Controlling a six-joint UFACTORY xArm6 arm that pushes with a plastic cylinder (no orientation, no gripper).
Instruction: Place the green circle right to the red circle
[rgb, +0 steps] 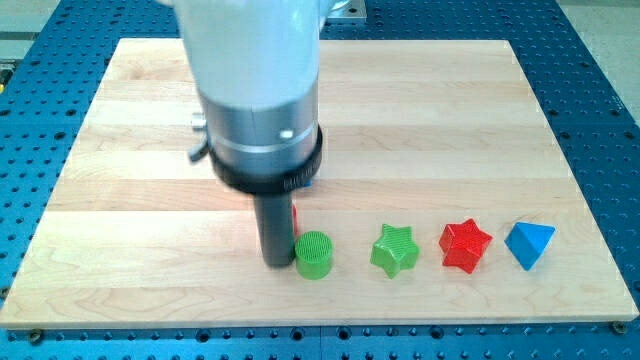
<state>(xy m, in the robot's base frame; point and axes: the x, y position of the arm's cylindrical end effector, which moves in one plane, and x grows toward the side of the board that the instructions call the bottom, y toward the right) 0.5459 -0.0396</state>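
The green circle (314, 255) sits on the wooden board near the view's bottom, just left of centre. My tip (277, 263) stands right against its left side, touching or nearly so. A thin sliver of a red block (295, 218) shows just behind the rod, above the green circle; the rod and arm hide most of it, so its shape cannot be made out. A bit of blue (311, 180) peeks out beside the arm's collar.
To the right of the green circle, in a row: a green star (395, 250), a red star (465, 245) and a blue triangular block (528, 244). The wooden board (450, 110) lies on a blue perforated table. The arm's body hides the board's upper left middle.
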